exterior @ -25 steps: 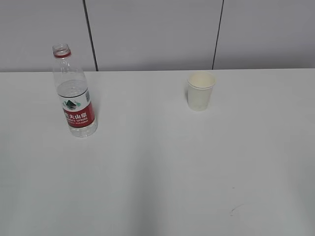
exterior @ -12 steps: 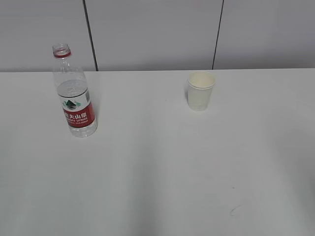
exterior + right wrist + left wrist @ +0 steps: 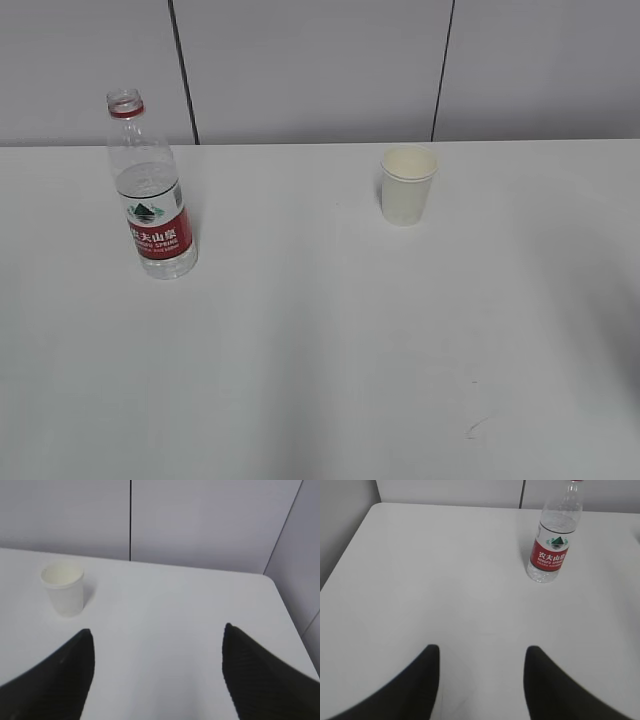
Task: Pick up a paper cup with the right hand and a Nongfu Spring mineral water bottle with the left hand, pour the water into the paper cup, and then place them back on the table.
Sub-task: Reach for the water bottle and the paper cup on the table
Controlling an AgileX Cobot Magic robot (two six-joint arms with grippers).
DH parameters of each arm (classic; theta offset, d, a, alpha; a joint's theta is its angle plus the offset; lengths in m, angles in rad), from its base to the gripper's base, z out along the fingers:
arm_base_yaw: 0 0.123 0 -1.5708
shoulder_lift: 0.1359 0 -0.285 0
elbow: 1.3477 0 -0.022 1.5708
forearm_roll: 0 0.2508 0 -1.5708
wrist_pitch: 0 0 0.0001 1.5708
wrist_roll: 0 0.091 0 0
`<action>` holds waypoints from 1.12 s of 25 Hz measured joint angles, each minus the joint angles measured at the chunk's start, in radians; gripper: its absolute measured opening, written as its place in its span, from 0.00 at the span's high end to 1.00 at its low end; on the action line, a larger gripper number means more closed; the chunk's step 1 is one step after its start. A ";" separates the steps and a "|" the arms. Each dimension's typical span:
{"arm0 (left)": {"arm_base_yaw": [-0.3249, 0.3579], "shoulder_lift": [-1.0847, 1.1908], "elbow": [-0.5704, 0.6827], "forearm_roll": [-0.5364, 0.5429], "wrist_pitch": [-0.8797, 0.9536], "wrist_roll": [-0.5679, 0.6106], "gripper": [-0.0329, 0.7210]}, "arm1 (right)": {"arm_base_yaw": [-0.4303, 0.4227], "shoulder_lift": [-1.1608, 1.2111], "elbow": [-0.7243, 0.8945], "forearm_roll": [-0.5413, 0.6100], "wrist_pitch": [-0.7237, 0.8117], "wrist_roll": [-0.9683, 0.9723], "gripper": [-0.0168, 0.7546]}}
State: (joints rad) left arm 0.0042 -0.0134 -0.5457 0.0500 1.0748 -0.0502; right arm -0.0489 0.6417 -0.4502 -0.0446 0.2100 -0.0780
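Note:
The Nongfu Spring mineral water bottle (image 3: 148,190) stands upright and uncapped at the left of the white table (image 3: 320,330), partly filled. The left wrist view has the bottle (image 3: 552,540) far ahead and to the right of my left gripper (image 3: 482,652), which is open with only bare tabletop between its black fingers. The paper cup (image 3: 408,185) stands upright at the back, right of centre. In the right wrist view the cup (image 3: 63,588) sits ahead and left of my right gripper (image 3: 157,630), open wide and empty. Neither arm shows in the exterior view.
A grey panelled wall (image 3: 320,70) with dark vertical seams runs behind the table. A small dark scuff (image 3: 478,427) marks the tabletop near the front right. The table's right corner and edge (image 3: 280,600) show in the right wrist view.

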 joint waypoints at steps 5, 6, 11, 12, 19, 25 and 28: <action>0.000 0.000 0.000 0.000 0.000 0.000 0.51 | 0.000 0.138 0.000 0.036 -0.210 0.008 0.22; 0.000 0.000 0.000 0.000 0.000 0.000 0.51 | 0.000 0.163 0.000 0.045 -0.242 0.007 0.22; 0.000 0.000 0.000 0.000 0.000 0.000 0.51 | 0.000 0.321 0.036 0.050 -0.468 0.010 0.22; 0.000 0.000 0.000 0.000 0.000 0.000 0.51 | 0.000 0.349 0.045 0.052 -0.508 0.010 0.22; 0.000 0.000 0.000 0.000 0.000 0.000 0.51 | 0.000 0.549 0.097 0.017 -0.769 0.099 0.22; 0.000 0.000 0.000 0.000 0.000 0.000 0.51 | 0.000 0.710 0.105 -0.248 -0.950 0.214 0.22; 0.000 0.000 0.000 0.000 0.000 0.000 0.51 | 0.000 0.777 0.105 -0.294 -1.000 0.246 0.22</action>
State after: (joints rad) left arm 0.0042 -0.0134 -0.5457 0.0500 1.0748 -0.0502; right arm -0.0489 1.4190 -0.3456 -0.3391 -0.7903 0.1679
